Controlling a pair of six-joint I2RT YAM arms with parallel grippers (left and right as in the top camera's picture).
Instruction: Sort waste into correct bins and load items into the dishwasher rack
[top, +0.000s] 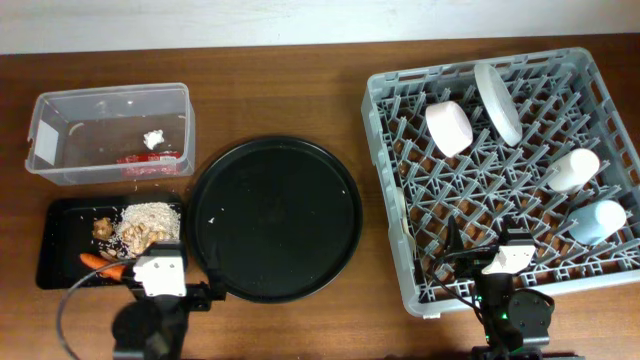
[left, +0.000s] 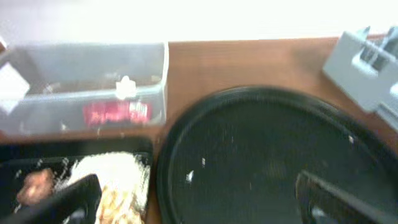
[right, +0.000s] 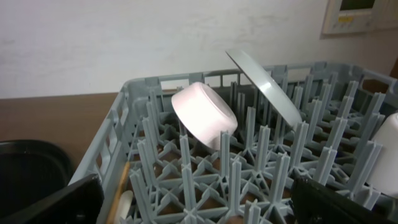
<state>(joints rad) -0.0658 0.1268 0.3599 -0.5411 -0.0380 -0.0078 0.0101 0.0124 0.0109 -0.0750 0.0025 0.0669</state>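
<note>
On the counter (top: 285, 100), the rack (top: 378, 150) is sitting right, the round tray (top: 275, 220) in the middle, the tub (top: 112, 90) far left and the shallow tray (top: 62, 245) just near of it. The wrapper (top: 150, 158) and tissue (top: 153, 139) are lying in the tub; the food scraps (top: 148, 222), lump (top: 102, 229) and carrot (top: 100, 263) are lying in the shallow tray. In the rack, the plate (top: 497, 103) is leaning far, the bowl (top: 449, 128) left of it, the far cup (top: 572, 170) and near cup (top: 598, 220) are resting right.

L gripper (left: 198, 186) jaws spread wide, pointing fwd, level. R gripper (right: 198, 186) same, jaws wide apart.
</note>
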